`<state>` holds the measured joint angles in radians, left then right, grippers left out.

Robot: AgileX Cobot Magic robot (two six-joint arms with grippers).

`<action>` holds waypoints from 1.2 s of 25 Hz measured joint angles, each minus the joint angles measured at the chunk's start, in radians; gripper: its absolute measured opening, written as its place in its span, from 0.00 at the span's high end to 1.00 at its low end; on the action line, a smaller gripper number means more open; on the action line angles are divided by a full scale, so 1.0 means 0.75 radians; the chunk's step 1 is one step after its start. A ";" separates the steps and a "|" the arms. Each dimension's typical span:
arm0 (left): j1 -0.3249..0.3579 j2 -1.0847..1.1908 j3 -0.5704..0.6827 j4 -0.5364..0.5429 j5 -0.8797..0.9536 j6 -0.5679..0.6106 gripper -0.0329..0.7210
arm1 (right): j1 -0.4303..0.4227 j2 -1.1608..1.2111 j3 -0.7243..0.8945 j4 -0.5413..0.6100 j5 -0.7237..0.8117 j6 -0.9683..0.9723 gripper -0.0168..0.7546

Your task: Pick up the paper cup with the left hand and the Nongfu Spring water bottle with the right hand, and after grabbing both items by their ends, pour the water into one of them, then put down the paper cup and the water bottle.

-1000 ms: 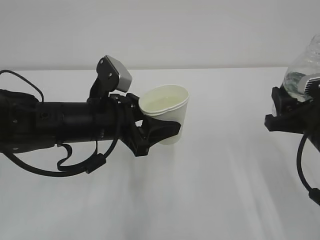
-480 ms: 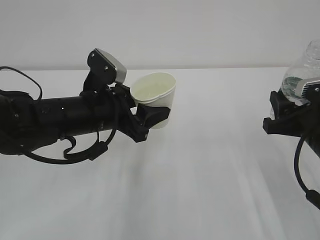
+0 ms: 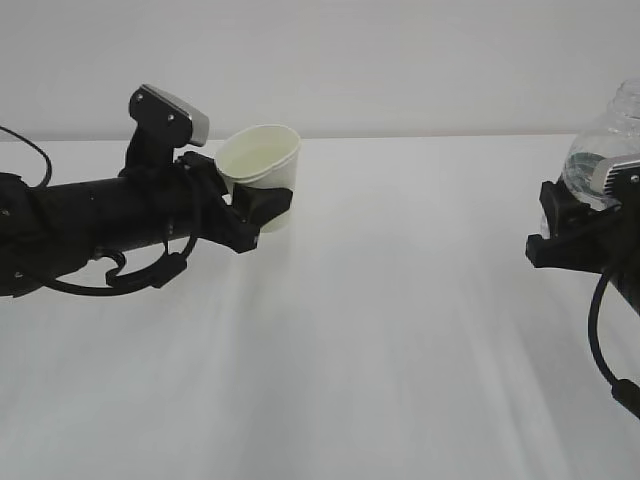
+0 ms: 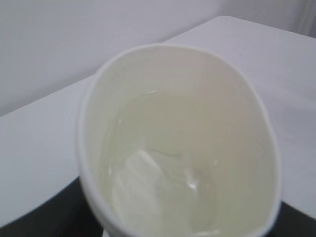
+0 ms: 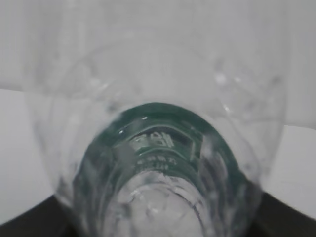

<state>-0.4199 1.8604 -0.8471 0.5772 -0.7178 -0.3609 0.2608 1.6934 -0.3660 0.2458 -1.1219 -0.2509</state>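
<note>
Paper cup: white, rim squeezed to an oval, held aloft above the white surface at about ten o'clock in the exterior view; the left wrist view shows clear water pooled inside.

Left gripper: black, clamped around the cup's lower body, arm reaching in from nine o'clock.

Nongfu Spring water bottle: clear, ribbed, at three o'clock by the frame edge, partly cut off; green label band visible through the plastic in the right wrist view.

Right gripper: black, closed around the bottle's lower part.
</note>
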 joint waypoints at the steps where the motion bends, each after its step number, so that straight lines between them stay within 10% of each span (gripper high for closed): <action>1: 0.018 0.000 0.000 -0.006 0.000 0.000 0.36 | 0.000 0.000 0.000 0.000 0.000 0.000 0.42; 30: 0.354 0.165 0.000 -0.082 -0.077 0.004 0.36 | 0.000 0.000 0.000 -0.002 0.000 0.002 0.42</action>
<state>-0.1546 1.9839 -0.8471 0.5158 -0.7756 -0.3582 0.2608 1.6934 -0.3660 0.2440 -1.1219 -0.2494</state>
